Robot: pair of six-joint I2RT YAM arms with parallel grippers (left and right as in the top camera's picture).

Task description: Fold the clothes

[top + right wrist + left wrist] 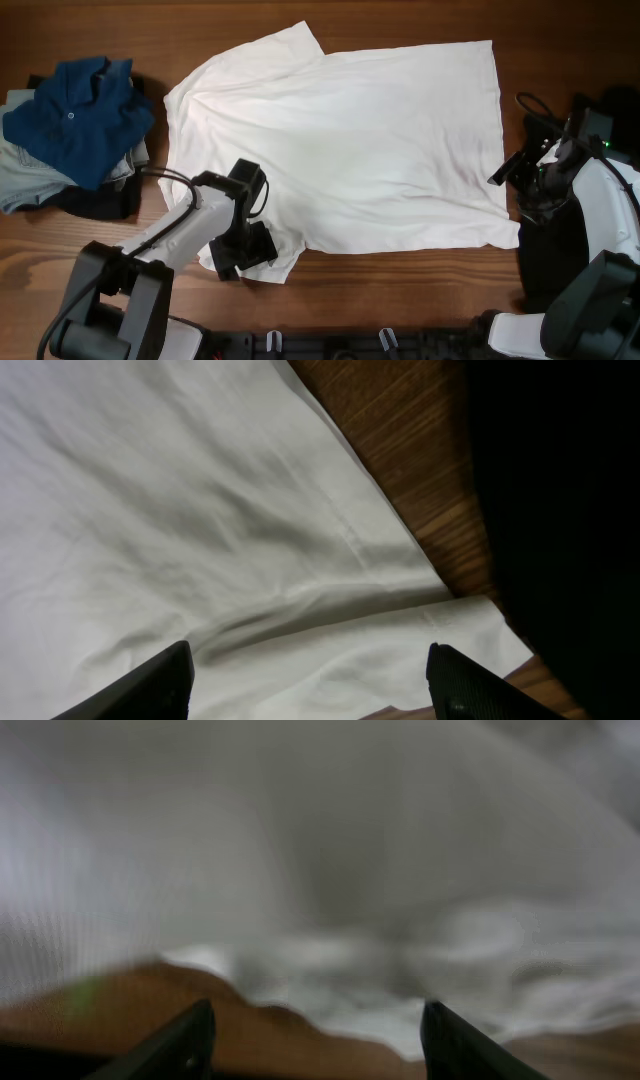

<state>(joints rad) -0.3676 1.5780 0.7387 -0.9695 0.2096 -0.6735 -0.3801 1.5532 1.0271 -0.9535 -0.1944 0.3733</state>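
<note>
The white shirt (340, 140) lies spread flat across the middle of the wooden table (400, 300), with one sleeve at the top and another at the near left. My left gripper (250, 252) hovers at that near-left sleeve. In the left wrist view, which is blurred, it (315, 1040) is open with bare wood between its fingers and the fabric (350, 870) just ahead. My right gripper (505, 172) sits at the shirt's right hem. It (310, 680) is open over the hem corner (200, 510) and holds nothing.
A dark blue polo (80, 115) tops a pile of clothes at the far left, with a pale garment (25, 175) under it. A black garment heap (550, 250) lies by the right arm and fills the right side of the right wrist view (550, 510).
</note>
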